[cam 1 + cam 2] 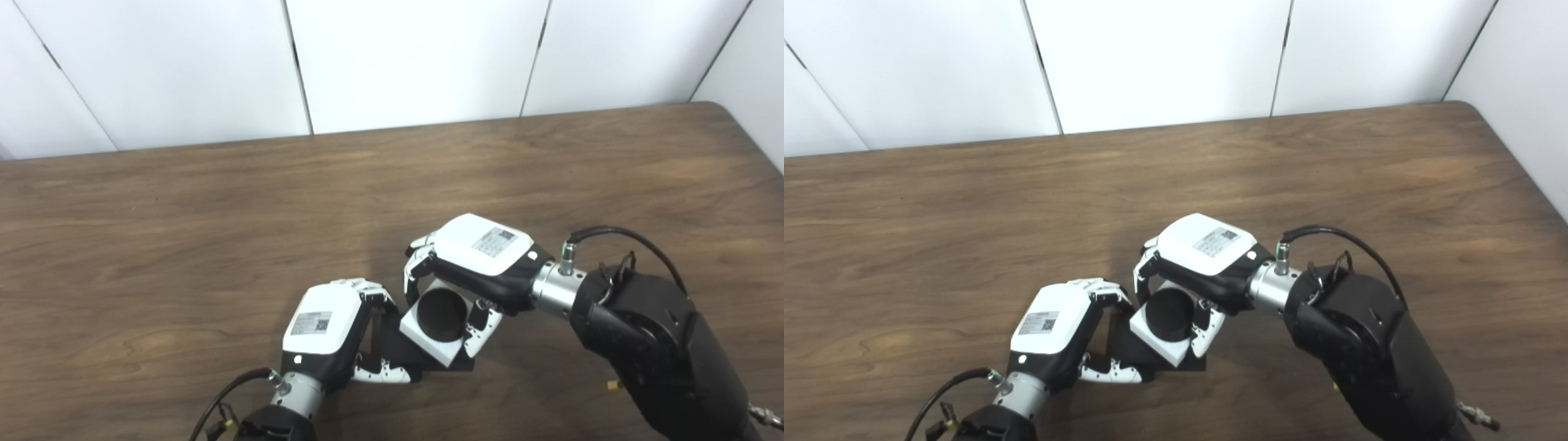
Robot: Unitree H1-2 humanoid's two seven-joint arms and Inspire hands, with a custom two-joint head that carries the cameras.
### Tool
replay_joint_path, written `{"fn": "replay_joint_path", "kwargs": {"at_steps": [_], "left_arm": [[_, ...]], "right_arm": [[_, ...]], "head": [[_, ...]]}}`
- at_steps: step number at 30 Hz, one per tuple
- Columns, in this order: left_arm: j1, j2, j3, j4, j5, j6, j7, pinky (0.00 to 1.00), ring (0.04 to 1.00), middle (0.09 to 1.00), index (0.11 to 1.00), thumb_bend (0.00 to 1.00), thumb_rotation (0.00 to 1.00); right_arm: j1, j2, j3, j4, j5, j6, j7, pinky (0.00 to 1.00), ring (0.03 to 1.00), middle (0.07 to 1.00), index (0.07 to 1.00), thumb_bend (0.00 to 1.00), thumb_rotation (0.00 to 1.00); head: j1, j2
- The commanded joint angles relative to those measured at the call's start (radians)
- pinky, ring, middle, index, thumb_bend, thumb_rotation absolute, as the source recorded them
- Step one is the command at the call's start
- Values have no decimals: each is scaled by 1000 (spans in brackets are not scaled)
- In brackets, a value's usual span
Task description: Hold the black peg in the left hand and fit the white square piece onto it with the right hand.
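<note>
While each robot hand bears an unreadable label, left (327, 327) grips black peg (441, 313), right (481, 254) grips white square piece (429, 346).

You see a dark brown wood-grain table (184, 233). White panel wall (404, 61) with dark seams behind. White square piece (432, 346); black peg (442, 315) showing round in its middle. Left hand (324, 331) and right hand (478, 257): white shells, black palms, grey-printed labels. Arms black, silver wrists.

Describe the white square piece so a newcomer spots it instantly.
On the brown table, look near the front edge where both hands meet. The white piece sits between them on a black base, flat and square, with a round black peg filling its centre.
</note>
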Motion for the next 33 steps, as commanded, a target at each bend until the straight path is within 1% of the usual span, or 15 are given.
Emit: {"fn": "replay_joint_path", "kwargs": {"at_steps": [1, 2, 3, 6, 9, 12, 19, 22, 23, 24, 25, 28, 29, 30, 33], "left_arm": [[26, 13, -12, 6, 14, 1, -56, 838, 817, 762, 486, 522, 49], [25, 12, -12, 6, 14, 2, -57, 838, 816, 763, 486, 522, 49], [26, 12, -12, 5, 14, 3, -57, 840, 817, 764, 486, 522, 49], [26, 11, -12, 6, 14, 1, -53, 838, 816, 762, 486, 522, 49], [27, 11, -12, 6, 16, 1, -52, 837, 817, 763, 486, 522, 49], [27, 11, -12, 5, 16, 2, -53, 837, 817, 762, 486, 522, 49], [23, 13, -9, 10, 14, 0, -48, 835, 813, 758, 486, 522, 51], [18, 19, -14, 7, 49, 0, -56, 822, 802, 751, 493, 521, 69], [18, 19, -15, 6, 61, 2, -58, 820, 800, 753, 534, 582, 116], [18, 18, -15, 5, 68, 3, -60, 819, 799, 759, 614, 702, 207], [18, 17, -14, 5, 72, 2, -58, 819, 799, 765, 671, 785, 272], [20, 16, -9, 3, 80, 0, -61, 829, 820, 818, 806, 940, 436], [20, 17, -5, -1, 75, 2, -77, 831, 825, 827, 826, 962, 460], [19, 19, -2, -3, 71, 2, -89, 857, 852, 862, 883, 986, 503], [19, 27, 14, -22, 35, 5, -140, 889, 895, 904, 942, 1000, 511]], "right_arm": [[-23, -22, -14, -11, -34, -5, -13, 837, 864, 748, 491, 524, 145], [-25, -22, -12, -14, -41, 1, 0, 844, 870, 760, 562, 709, 197], [-28, -22, -10, -20, -48, 10, 18, 857, 879, 778, 619, 840, 263], [-39, -20, -8, -37, -67, 32, 68, 903, 904, 823, 704, 977, 409], [-45, -16, -11, -49, -76, 41, 93, 927, 915, 842, 740, 999, 493], [-48, -12, -12, -60, -89, 47, 113, 943, 927, 852, 752, 1000, 521], [-50, -3, -19, -66, -97, 53, 130, 953, 942, 859, 747, 1000, 502], [-51, 1, -25, -69, -106, 58, 137, 949, 943, 862, 744, 1000, 501], [-50, 1, -29, -70, -108, 59, 137, 948, 944, 863, 744, 1000, 501], [-49, 2, -31, -70, -110, 59, 137, 947, 944, 866, 745, 1000, 502], [-48, 1, -35, -71, -109, 59, 137, 946, 946, 868, 747, 1000, 504], [-45, 2, -51, -85, -114, 78, 156, 951, 956, 879, 762, 1000, 510], [-42, 1, -58, -90, -115, 85, 162, 951, 957, 880, 764, 1000, 509], [-40, 2, -61, -93, -115, 89, 165, 957, 960, 881, 767, 1000, 507], [-26, -4, -78, -101, -103, 97, 159, 959, 955, 878, 766, 1000, 501]], "head": [[-1, 1], [-1, 1], [-4, 4], [-4, 4], [-6, 5], [-6, 5], [-7, 5], [-6, 5], [-5, 4], [-5, 4], [-5, 3], [-5, 2], [-6, 1], [-6, -1], [-5, -2]]}}
